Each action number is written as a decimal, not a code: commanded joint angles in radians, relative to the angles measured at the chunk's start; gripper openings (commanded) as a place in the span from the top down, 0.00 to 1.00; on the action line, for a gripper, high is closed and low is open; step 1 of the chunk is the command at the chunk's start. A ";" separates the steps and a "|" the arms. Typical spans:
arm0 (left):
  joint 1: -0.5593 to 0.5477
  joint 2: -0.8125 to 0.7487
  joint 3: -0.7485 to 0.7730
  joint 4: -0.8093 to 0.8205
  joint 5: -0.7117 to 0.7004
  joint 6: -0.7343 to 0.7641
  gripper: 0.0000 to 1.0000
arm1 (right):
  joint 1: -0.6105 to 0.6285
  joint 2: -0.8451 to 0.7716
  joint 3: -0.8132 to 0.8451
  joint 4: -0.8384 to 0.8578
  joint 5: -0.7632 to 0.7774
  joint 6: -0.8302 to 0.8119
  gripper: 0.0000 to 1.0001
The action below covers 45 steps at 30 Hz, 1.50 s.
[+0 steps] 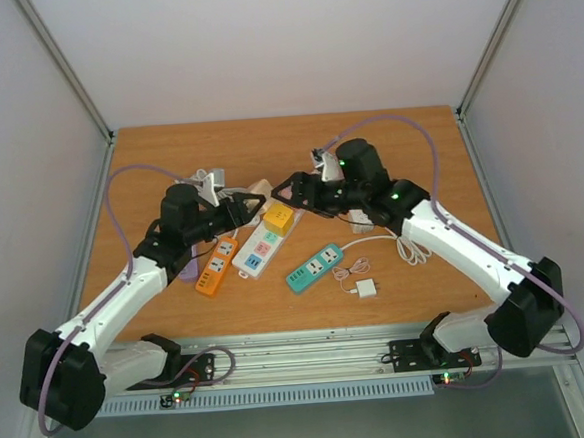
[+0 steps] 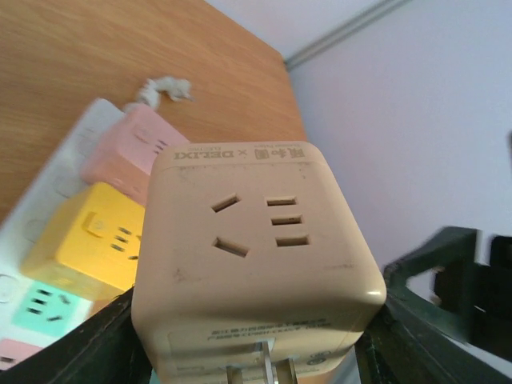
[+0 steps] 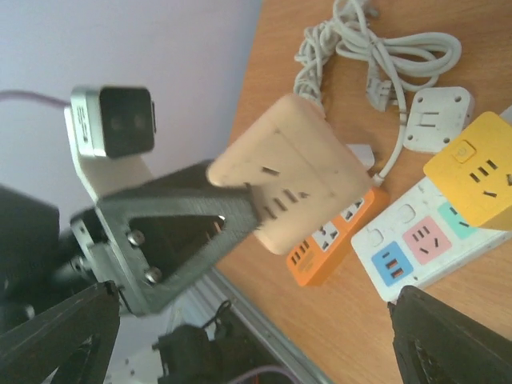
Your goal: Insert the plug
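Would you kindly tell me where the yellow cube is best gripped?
I'd grip the yellow cube by two opposite flat sides, coming down from above: it stands on the white strip, so its base is covered and its sides free.

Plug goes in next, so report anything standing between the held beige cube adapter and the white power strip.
Nothing visible blocks the gap. The beige cube adapter in the left gripper hangs clear of the white power strip; a pink and a yellow cube adapter already occupy one end.

Bright diffuse light, faint shadows; beige plug bit blurry, rt wrist cam
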 commanded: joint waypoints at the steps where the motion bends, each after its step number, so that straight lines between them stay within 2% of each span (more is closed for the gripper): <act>1: 0.045 0.002 0.076 0.019 0.288 -0.026 0.50 | -0.107 -0.058 -0.099 0.098 -0.310 -0.120 0.07; 4: 0.079 -0.005 0.107 0.021 0.403 -0.122 0.49 | -0.151 -0.080 -0.149 0.219 -0.420 -0.066 0.07; 9: 0.083 -0.041 0.107 0.156 0.505 -0.254 0.49 | -0.154 -0.068 -0.148 0.282 -0.451 0.000 0.07; 11: 0.082 -0.040 0.111 0.207 0.538 -0.299 0.49 | -0.150 -0.052 -0.160 0.387 -0.489 0.070 0.07; 13: 0.083 -0.038 0.119 0.244 0.563 -0.324 0.49 | -0.131 -0.033 -0.168 0.513 -0.531 0.140 0.07; 17: 0.083 -0.032 0.127 0.337 0.613 -0.376 0.49 | -0.076 0.000 -0.139 0.576 -0.548 0.184 0.08; 23: 0.083 -0.046 0.131 0.398 0.657 -0.418 0.49 | -0.076 -0.024 -0.180 0.740 -0.559 0.276 0.11; 29: 0.086 -0.060 0.138 0.385 0.682 -0.395 0.49 | -0.076 -0.053 -0.186 0.749 -0.562 0.278 0.19; 34: 0.107 -0.080 0.160 0.275 0.687 -0.316 0.49 | -0.077 -0.074 -0.182 0.723 -0.561 0.249 0.25; 37: 0.110 -0.082 0.158 0.269 0.701 -0.304 0.49 | -0.077 -0.074 -0.177 0.711 -0.572 0.230 0.33; 40: 0.109 -0.083 0.153 0.262 0.703 -0.302 0.48 | -0.077 -0.065 -0.172 0.710 -0.583 0.223 0.44; 43: 0.111 -0.086 0.152 0.247 0.699 -0.298 0.44 | -0.078 -0.049 -0.161 0.692 -0.596 0.207 0.54; 45: 0.113 -0.091 0.159 0.191 0.683 -0.282 0.35 | -0.077 -0.045 -0.151 0.647 -0.589 0.168 0.56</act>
